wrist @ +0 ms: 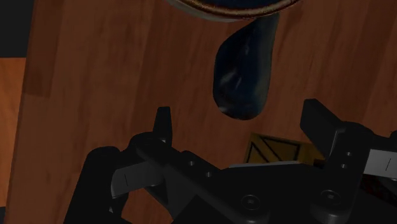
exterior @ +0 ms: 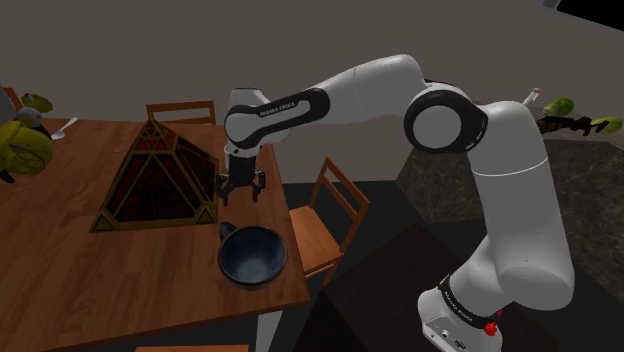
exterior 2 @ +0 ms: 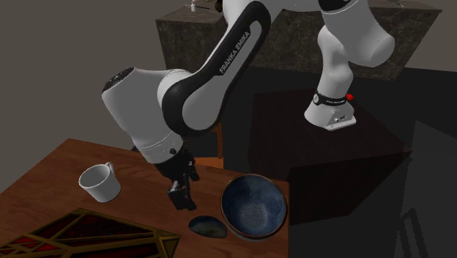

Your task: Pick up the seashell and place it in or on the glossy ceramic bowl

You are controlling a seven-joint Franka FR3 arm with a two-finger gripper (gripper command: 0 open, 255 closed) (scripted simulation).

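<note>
A: Shoulder view first. Where is the seashell (exterior: 227, 232) placed against the tool (exterior: 241, 188)?
B: It is seen as a small dark sliver on the wooden surface (exterior: 70, 175), tucked against the dark blue bowl (exterior: 253, 256), just below the tool in that picture. The tool is hung over the surface between the stained-glass shade (exterior: 150, 180) and the bowl. Nothing is gripped.
A: Second exterior view?
B: The tool (exterior 2: 180, 196) is held above the surface (exterior 2: 58, 167), pointed down. The seashell (exterior 2: 209, 227) is laid flat toward that view's lower right of the tool, apparently touching the bowl (exterior 2: 254, 207). A white mug (exterior 2: 100, 182) is stood on the tool's other side, apart from both. No contact between tool and seashell is seen.
A: Wrist view. Long axis?
B: The seashell (wrist: 244, 76) is found just ahead of the fingertips (wrist: 164, 121), roughly centred on the gap. Its long axis is run from the tool (wrist: 240, 118) toward the bowl (wrist: 222, 9), and its far end is met by the rim. The fingers are spread wide, with nothing between them and nothing touched.
A: Judgement?
B: A short advance and descent is judged to be needed. The closing line would then be put across the seashell's narrow width. Clearance to the bowl rim should be watched.
</note>
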